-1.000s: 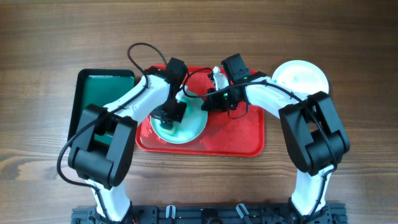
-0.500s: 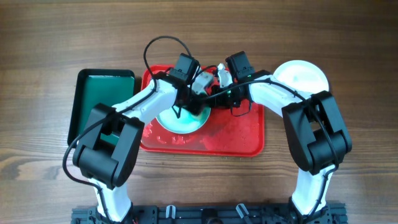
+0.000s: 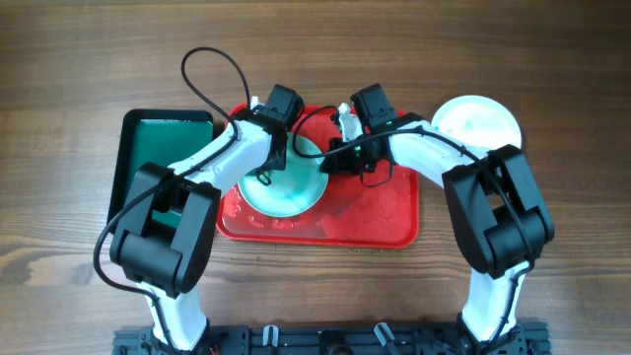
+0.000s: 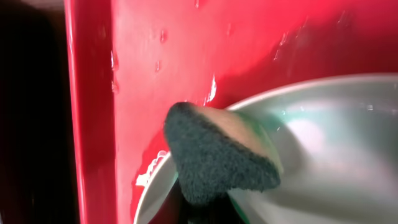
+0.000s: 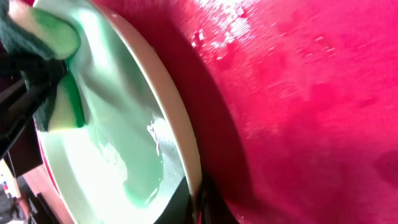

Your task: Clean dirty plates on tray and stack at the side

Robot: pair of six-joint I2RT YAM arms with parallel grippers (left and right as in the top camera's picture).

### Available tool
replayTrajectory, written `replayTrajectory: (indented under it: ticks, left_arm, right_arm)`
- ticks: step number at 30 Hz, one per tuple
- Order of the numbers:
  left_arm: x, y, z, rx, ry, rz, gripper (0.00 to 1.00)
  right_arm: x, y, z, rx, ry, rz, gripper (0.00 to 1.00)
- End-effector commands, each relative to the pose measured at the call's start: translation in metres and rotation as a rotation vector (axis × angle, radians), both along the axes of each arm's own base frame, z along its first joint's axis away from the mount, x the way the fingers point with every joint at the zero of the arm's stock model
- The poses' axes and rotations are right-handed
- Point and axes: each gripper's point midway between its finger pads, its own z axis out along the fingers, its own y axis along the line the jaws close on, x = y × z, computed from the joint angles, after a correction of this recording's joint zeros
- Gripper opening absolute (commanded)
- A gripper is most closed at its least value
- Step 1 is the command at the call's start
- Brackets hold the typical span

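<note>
The plate [image 3: 291, 192] under cleaning lies on the left half of the red tray [image 3: 375, 212], its bowl coated in a pale green, wet film. What has changed is the wiping position. One second ago my left gripper [image 3: 266, 166] was working near the plate's centre. Half a second ago it had crossed to about 1 o'clock on the plate, and it now stands at about 11 o'clock, at the rim. The left wrist view confirms this: the sponge [image 4: 217, 158], dark scouring face outward, bears on the plate's edge where it meets the tray floor. My left fingers themselves are almost hidden, but I judge them clamped on the sponge, since it projects from between them. My right gripper [image 3: 330, 163] has not shifted over the same interval. It is closed on the plate's rim at about 2 o'clock, and the right wrist view shows the rim pinched and the plate tipped up off the tray. I take this to mean the scrub is mid-cycle: successive passes are covering the bowl, residue remains, and stacking is not yet due. Outward from the tray, a white side plate [image 3: 478, 123] rests on the table [image 3: 552, 59] at 2 o'clock; whether it is one plate or a stack cannot be determined. A black tray [image 3: 158, 153] with a green interior lies at 9 o'clock. No brand, label or writing is legible; pale marks on the tray floor near the plate are too small to read.
</note>
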Motion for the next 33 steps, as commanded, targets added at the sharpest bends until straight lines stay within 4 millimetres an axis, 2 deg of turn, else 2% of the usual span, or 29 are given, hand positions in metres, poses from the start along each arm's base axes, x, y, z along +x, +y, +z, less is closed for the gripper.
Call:
replayTrajectory:
  ticks: [1, 4, 6, 8, 11, 13, 17, 19, 21, 24, 28, 30, 33]
  left_arm:
    - [-0.037, -0.011, -0.019, -0.126, 0.216, -0.087, 0.04]
    - [-0.081, -0.064, -0.014, -0.445, 0.432, -0.354, 0.04]
    - [-0.097, -0.085, -0.005, -0.589, 0.484, -0.465, 0.04]
    - [-0.1, -0.096, 0.001, -0.665, 0.488, -0.512, 0.04]
    - [-0.093, -0.101, 0.0, -0.675, 0.451, -0.53, 0.04]
    - [-0.08, -0.106, 0.0, -0.681, 0.395, -0.552, 0.04]
    - [-0.044, -0.118, 0.001, -0.684, 0.235, -0.56, 0.04]
    - [-0.015, -0.114, 0.0, -0.627, 0.128, -0.486, 0.04]
    - [0.007, -0.1, -0.003, -0.533, 0.045, -0.378, 0.04]
    - [0.042, -0.044, -0.003, -0.291, -0.133, 0.006, 0.04]
    - [0.045, -0.021, 0.005, -0.168, -0.16, 0.064, 0.04]
    - [0.044, -0.011, 0.024, -0.1, -0.127, 0.077, 0.04]
    - [0.049, -0.006, 0.054, -0.094, -0.102, 0.117, 0.04]
  right_arm:
    - [-0.005, -0.006, -0.009, -0.022, 0.026, -0.003, 0.04]
    - [-0.005, -0.006, -0.009, -0.022, 0.026, -0.002, 0.04]
    - [-0.005, -0.006, -0.009, -0.022, 0.026, -0.003, 0.04]
    - [-0.005, -0.006, -0.009, -0.022, 0.027, -0.002, 0.04]
    - [-0.005, -0.006, -0.009, -0.022, 0.026, -0.003, 0.04]
    - [-0.005, -0.006, -0.009, -0.022, 0.026, -0.003, 0.04]
    - [-0.005, -0.006, -0.009, -0.022, 0.026, -0.003, 0.04]
    - [-0.005, -0.006, -0.009, -0.022, 0.027, -0.002, 0.04]
    - [-0.005, -0.006, -0.009, -0.022, 0.027, -0.002, 0.04]
    - [-0.005, -0.006, -0.009, -0.022, 0.026, -0.002, 0.04]
    - [-0.005, -0.006, -0.009, -0.023, 0.025, -0.001, 0.05]
    - [-0.005, -0.006, -0.01, -0.026, 0.025, -0.004, 0.04]
    - [-0.006, -0.007, -0.01, -0.028, 0.031, -0.006, 0.04]
